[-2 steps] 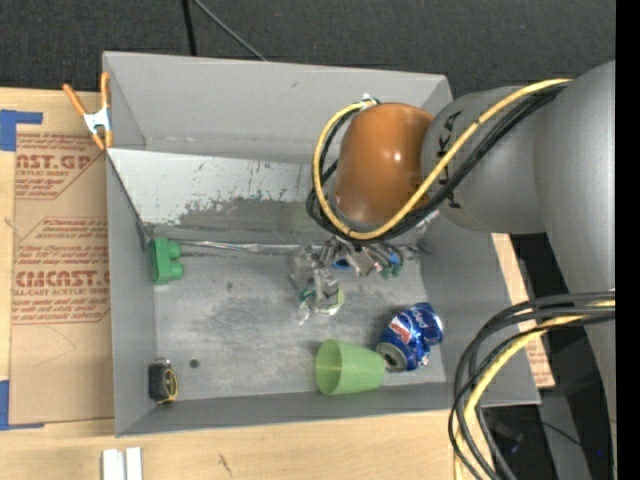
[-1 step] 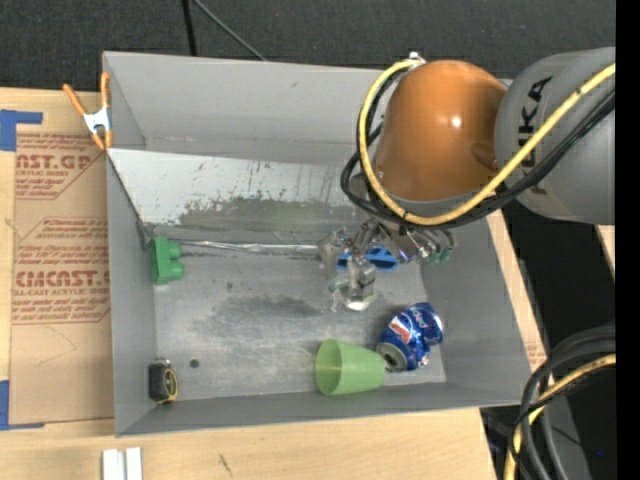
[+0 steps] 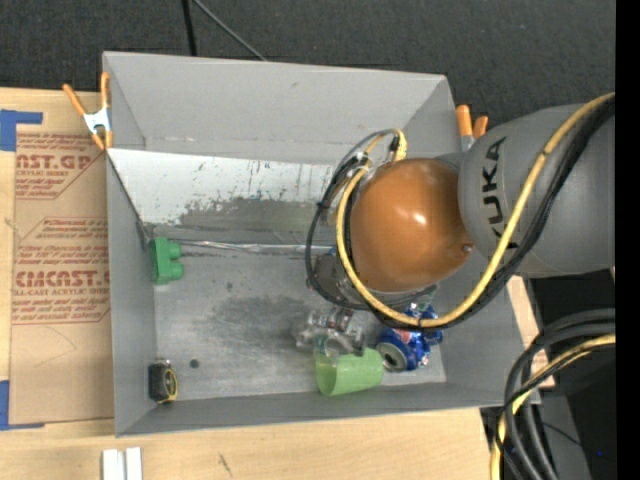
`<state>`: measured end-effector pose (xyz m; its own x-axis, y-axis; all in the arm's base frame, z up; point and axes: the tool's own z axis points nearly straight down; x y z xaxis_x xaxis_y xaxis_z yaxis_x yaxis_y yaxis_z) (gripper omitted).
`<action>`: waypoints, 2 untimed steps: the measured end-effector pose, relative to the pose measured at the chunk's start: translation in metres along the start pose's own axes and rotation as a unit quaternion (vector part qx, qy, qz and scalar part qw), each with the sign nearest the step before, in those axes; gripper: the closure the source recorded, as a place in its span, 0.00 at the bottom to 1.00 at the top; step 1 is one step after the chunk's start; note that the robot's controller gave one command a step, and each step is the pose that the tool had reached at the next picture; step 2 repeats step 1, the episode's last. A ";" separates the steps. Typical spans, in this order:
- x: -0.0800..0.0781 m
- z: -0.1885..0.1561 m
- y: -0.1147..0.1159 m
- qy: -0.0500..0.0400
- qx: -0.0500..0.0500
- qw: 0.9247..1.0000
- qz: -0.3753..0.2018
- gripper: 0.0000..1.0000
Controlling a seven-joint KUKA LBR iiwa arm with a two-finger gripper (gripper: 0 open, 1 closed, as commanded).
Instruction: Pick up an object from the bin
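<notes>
The gripper (image 3: 330, 330) hangs low in the lower middle of the frame, under the arm's orange cover (image 3: 405, 223). Whether it is spread or closed cannot be told, as its metal parts merge with the scuffed floor of the bin (image 3: 230, 318).

Just below it, by the bin's near wall, a green cup (image 3: 350, 373) lies on its side with its mouth toward the left of the frame. A blue crumpled thing (image 3: 408, 348) sits at the cup's right end, touching it or nearly so. 2 more things lie well apart: a green block (image 3: 165, 261) at the left wall and a small black-and-yellow thing (image 3: 162, 381) in the lower left corner.

The cup looks like light, thin-walled plastic — smooth, apt to roll and to flex if squeezed hard. The surest hold is probably a pinch on the wall at the open mouth; a grasp across the round body risks a slip, and one near the base would crowd the blue thing.
</notes>
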<state>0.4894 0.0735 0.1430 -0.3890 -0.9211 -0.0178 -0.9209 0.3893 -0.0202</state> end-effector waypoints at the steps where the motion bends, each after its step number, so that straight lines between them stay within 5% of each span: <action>1: -0.048 -0.073 -0.015 0.004 -0.006 1.000 -0.008 1.00; 2: -0.048 -0.073 -0.015 0.004 -0.006 1.000 -0.008 1.00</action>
